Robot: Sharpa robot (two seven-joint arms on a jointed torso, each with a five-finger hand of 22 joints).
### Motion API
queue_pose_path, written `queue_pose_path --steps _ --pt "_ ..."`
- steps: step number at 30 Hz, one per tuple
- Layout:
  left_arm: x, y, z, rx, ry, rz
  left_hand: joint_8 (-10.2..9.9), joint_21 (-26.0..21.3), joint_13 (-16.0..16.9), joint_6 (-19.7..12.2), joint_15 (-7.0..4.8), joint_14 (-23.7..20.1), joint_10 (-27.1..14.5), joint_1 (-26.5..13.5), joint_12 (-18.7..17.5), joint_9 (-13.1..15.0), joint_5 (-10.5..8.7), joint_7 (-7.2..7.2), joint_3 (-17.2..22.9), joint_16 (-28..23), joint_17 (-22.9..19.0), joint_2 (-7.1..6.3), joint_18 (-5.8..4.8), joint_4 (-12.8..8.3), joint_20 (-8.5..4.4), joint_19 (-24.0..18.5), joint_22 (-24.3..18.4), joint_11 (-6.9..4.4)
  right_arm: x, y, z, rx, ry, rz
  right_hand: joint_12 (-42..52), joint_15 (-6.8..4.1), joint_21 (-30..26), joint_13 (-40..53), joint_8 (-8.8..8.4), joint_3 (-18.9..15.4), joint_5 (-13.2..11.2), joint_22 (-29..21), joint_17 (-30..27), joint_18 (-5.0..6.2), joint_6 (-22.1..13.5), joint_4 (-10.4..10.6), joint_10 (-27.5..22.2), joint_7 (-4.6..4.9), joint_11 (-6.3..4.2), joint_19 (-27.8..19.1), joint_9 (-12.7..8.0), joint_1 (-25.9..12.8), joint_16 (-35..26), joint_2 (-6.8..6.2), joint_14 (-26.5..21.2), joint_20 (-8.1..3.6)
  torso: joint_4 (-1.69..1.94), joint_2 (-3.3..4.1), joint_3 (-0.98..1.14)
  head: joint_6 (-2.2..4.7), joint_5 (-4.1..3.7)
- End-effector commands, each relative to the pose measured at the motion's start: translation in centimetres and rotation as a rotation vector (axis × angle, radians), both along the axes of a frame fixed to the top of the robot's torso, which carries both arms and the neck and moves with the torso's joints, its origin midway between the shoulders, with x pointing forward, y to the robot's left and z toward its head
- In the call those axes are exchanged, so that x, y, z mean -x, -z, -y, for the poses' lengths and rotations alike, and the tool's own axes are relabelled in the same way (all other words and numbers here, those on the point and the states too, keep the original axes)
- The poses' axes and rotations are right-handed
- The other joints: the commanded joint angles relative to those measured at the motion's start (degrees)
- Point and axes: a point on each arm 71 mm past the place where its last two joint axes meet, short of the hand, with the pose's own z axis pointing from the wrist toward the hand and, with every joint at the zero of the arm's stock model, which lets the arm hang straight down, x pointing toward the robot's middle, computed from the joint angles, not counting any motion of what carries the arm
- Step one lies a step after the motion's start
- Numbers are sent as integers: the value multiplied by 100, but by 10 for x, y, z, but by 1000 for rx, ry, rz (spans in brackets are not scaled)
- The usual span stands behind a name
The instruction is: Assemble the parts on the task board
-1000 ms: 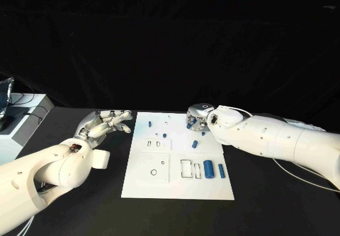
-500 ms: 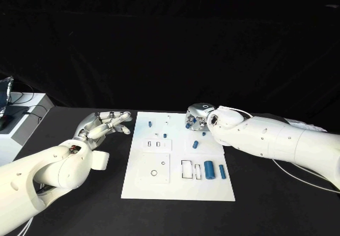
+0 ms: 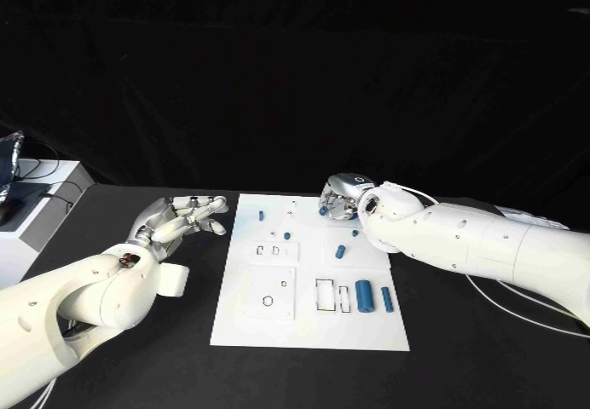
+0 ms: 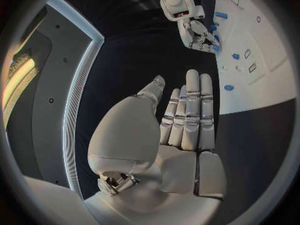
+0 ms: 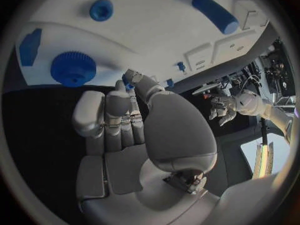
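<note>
The white task board (image 3: 308, 319) lies in the middle of the table. My right hand (image 3: 341, 203) hovers over its far right corner and pinches a small blue part (image 5: 128, 86) between thumb and fingertip; the same blue part (image 3: 323, 210) peeks out under the fingers. Loose blue parts lie on the board: a thick cylinder (image 3: 364, 294), a slim one (image 3: 384, 297), a peg (image 3: 339, 250) and small pieces (image 3: 286, 233). My left hand (image 3: 182, 218) hovers off the board's left edge, fingers straight and apart, holding nothing. The left hand (image 4: 184, 125) also shows in the left wrist view.
Under my right hand lie a blue toothed disc (image 5: 74, 69), a blue knob (image 5: 101, 9) and a blue cylinder (image 5: 215, 13). A white box (image 3: 37, 213) stands at the table's left edge. Cables (image 3: 529, 315) run over the table at the right.
My right hand has shifted slightly toward the board's far edge with the small blue part. The left hand has barely moved.
</note>
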Motion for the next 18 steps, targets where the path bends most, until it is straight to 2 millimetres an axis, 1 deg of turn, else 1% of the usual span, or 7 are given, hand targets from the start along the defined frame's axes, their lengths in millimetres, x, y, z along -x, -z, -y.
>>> queue_pose_path --steps 1,4,9,13,14,16,18 --pt "1 -1 1 0 19 2 -1 102 4 -22 -2 -47 -24 -4 -10 4 -21 -7 7 51 -26 52 34 -94 2 -98 -4 8 -2 -4 -4 -32 52 39 42 -30 -34 12 10 0 36 185 -6 -30 38 -49 75 44 -35 66 555 -36 41 197 -9 -4 17 16 -8 6 -17" --pt "1 -1 1 -1 19 2 -1 102 4 -22 -2 -47 -24 -4 -10 4 -21 -7 7 51 -26 52 34 -94 2 -98 -4 8 -3 -7 -11 -32 55 70 43 -30 -43 12 10 2 39 200 -7 -31 38 -52 75 44 -35 71 556 -37 44 196 -9 -4 31 20 -8 1 -18" --pt "1 -1 1 -1 18 2 -1 106 5 -26 -1 -50 -28 0 -9 4 -21 -7 10 52 -30 49 36 -102 4 -100 -11 9 -6 -10 -25 -34 50 112 45 -29 -144 13 8 26 42 350 -11 -36 49 -74 82 44 -37 120 557 -46 68 189 -13 -3 31 30 -12 11 -14" --pt "0 -1 3 0 21 4 -1 106 5 -26 -1 -50 -28 0 -9 4 -21 -7 10 52 -30 49 36 -102 4 -100 -11 9 -9 -13 -39 -32 48 154 45 -26 -214 13 7 36 48 421 -16 -35 45 -84 81 49 -34 143 551 -42 71 190 -12 -2 46 45 -15 22 -17" --pt "0 -1 3 0 22 4 -1 106 5 -26 -1 -50 -28 0 -9 4 -21 -7 10 52 -30 49 36 -102 4 -100 -11 9 -9 -13 -41 -31 49 161 43 -24 -234 12 9 41 41 445 -17 -37 45 -90 80 54 -30 149 549 -41 72 190 -13 -1 44 46 -13 21 -17" --pt "0 -1 3 0 23 4 -1 106 5 -26 -1 -50 -28 0 -9 4 -21 -7 10 52 -30 49 36 -102 4 -100 -11 9 -11 -14 -46 -26 51 176 43 -25 -253 12 8 47 35 482 -18 -38 42 -100 80 60 -29 162 546 -38 76 193 -14 -2 51 47 -22 29 -32" --pt "0 -2 4 1 25 5 -1 106 5 -26 -1 -50 -28 0 -9 4 -21 -7 10 52 -30 49 36 -102 4 -100 -11 9 -13 -14 -49 -21 53 188 42 -25 -266 11 7 53 45 503 -17 -38 48 -107 83 60 -30 171 545 -41 81 185 -13 -3 64 51 -36 28 -42"
